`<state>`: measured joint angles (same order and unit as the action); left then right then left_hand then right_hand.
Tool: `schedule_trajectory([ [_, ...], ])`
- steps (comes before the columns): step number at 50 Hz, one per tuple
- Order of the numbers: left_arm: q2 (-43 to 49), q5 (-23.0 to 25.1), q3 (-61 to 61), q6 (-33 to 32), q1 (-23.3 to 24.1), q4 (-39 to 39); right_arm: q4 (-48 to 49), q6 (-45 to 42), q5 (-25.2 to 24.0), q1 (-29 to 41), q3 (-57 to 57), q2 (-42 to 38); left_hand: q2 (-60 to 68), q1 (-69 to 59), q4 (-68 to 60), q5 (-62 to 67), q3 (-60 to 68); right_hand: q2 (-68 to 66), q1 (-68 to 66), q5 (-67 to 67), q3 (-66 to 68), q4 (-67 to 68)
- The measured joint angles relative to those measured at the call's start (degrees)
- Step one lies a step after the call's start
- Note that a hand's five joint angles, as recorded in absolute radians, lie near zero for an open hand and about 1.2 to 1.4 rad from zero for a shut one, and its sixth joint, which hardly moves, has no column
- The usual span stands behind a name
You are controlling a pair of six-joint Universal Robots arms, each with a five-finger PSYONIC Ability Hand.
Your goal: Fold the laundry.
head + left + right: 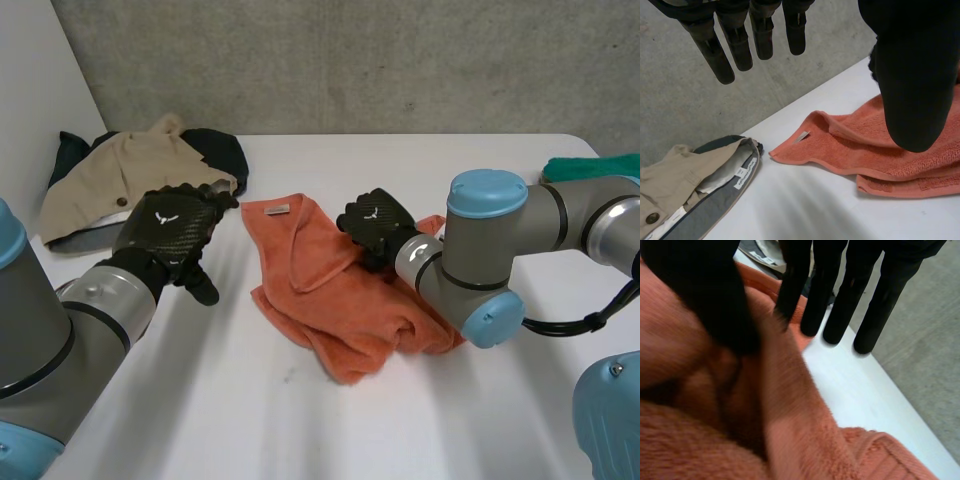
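Orange towel [340,310] seemingly in right hand [378,222]

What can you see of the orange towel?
The orange towel is plush terry with a hemmed edge and a grey label at one corner. It lies crumpled, partly folded over, on the table. The right hand pinches a raised ridge of it; the left hand is open beside it, apart.

One towel [340,300]; two garments [130,170] (beige, dark); one green cloth [590,165]
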<state>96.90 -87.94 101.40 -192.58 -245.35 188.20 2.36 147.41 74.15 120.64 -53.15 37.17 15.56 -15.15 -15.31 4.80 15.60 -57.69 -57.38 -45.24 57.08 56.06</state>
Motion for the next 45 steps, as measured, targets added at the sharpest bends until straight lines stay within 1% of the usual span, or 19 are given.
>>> schedule_trajectory([
  [1, -0.1, 0.0, 0.0, 0.0, 0.0, 0.1, 0.5, -0.1, 0.2, 0.0, 0.0, 0.0, 0.0, 0.0, 0.0, 0.0, 0.0, -6.7, -6.5, -8.1, 6.6, 7.6],
  [3, -0.1, 0.0, -0.1, 0.0, -0.1, 0.3, 1.2, 0.0, 0.5, 0.0, 0.0, 0.8, 0.0, 0.0, 0.0, 0.0, 0.0, -9.6, -7.6, -10.9, 10.0, 11.3],
  [10, -0.1, 0.2, -1.9, -0.1, -0.1, 2.0, 3.2, 2.3, 0.3, 0.0, -0.4, 9.6, 0.0, 0.0, 0.0, 0.0, 0.0, -9.7, -7.6, -11.0, 10.8, 12.3],
  [13, -0.2, 0.1, -4.1, 0.0, 0.0, 3.0, 4.2, 5.7, -0.3, -0.2, -1.0, 15.9, -0.1, 0.0, 0.1, -0.1, 0.0, -9.7, -7.6, -11.0, 10.8, 12.3],
  [17, -0.4, 0.1, -6.5, 1.0, 0.6, 3.7, 4.3, 9.2, -1.5, -0.3, -3.3, 20.1, -1.3, 0.0, 1.2, -1.1, -1.1, -9.7, -7.6, -11.0, 10.8, 12.4],
  [20, -0.5, 0.1, -7.5, 2.8, 1.3, 3.9, 4.2, 10.4, -2.0, -0.2, -5.4, 21.2, -1.4, 0.0, 1.3, -1.1, -1.1, -9.7, -7.5, -10.9, 10.8, 12.4],
  [24, -0.1, 0.0, -8.2, 7.3, 2.6, 4.1, 3.8, 11.2, -2.5, 0.4, -9.0, 21.3, -1.4, 0.0, 1.3, -1.1, -1.1, -9.7, -7.6, -11.0, 10.8, 12.5],
  [28, 0.8, -0.3, -7.9, 10.6, 3.4, 4.1, 3.4, 11.3, -3.4, 2.7, -12.2, 20.2, -1.4, 0.0, 1.3, -1.1, -1.1, -9.7, -7.6, -11.0, 10.8, 12.5],
  [31, 1.5, -0.5, -7.5, 12.1, 3.7, 4.1, 3.0, 11.0, -5.2, 5.5, -14.4, 18.5, -1.4, 0.0, 1.3, -1.1, -1.1, -9.5, -7.4, -10.8, 10.6, 12.2],
  [33, 1.7, -0.6, -7.3, 12.6, 3.7, 4.1, 2.8, 10.8, -6.6, 7.0, -15.4, 17.4, -1.4, 0.0, 1.3, -1.1, -1.1, 0.2, -0.1, -2.4, 0.7, 2.0],
  [34, 1.8, -0.7, -7.2, 12.7, 3.6, 4.1, 2.7, 10.8, -7.0, 7.6, -15.7, 16.9, -1.4, 0.0, 1.3, -1.1, -1.1, 8.6, 8.0, 4.8, -6.4, -5.3],
  [36, 1.8, -0.8, -7.1, 12.7, 3.5, 4.1, 2.7, 10.9, -7.3, 8.1, -15.8, 16.5, -1.4, 0.0, 1.3, -1.1, -1.1, 21.3, 21.6, 19.0, -20.1, -19.1],
  [38, 1.6, -1.0, -6.9, 12.7, 3.3, 3.9, 2.6, 11.0, -6.7, 8.2, -15.5, 16.5, -1.4, 0.0, 1.3, -1.1, -1.1, 29.2, 28.7, 27.5, -28.2, -27.2],
  [42, 1.2, -1.1, -6.5, 12.4, 3.1, 3.7, 2.3, 11.2, -3.7, 6.5, -14.5, 18.2, -1.4, 0.0, 1.3, -1.1, -1.1, 30.9, 29.8, 30.5, -30.1, -30.0],
  [45, 1.0, -1.0, -6.0, 12.2, 3.1, 3.5, 1.3, 11.7, -1.8, 3.8, -14.3, 20.4, -1.4, 0.0, 1.3, -1.1, -1.1, 31.0, 29.8, 31.0, -30.2, -30.3],
])
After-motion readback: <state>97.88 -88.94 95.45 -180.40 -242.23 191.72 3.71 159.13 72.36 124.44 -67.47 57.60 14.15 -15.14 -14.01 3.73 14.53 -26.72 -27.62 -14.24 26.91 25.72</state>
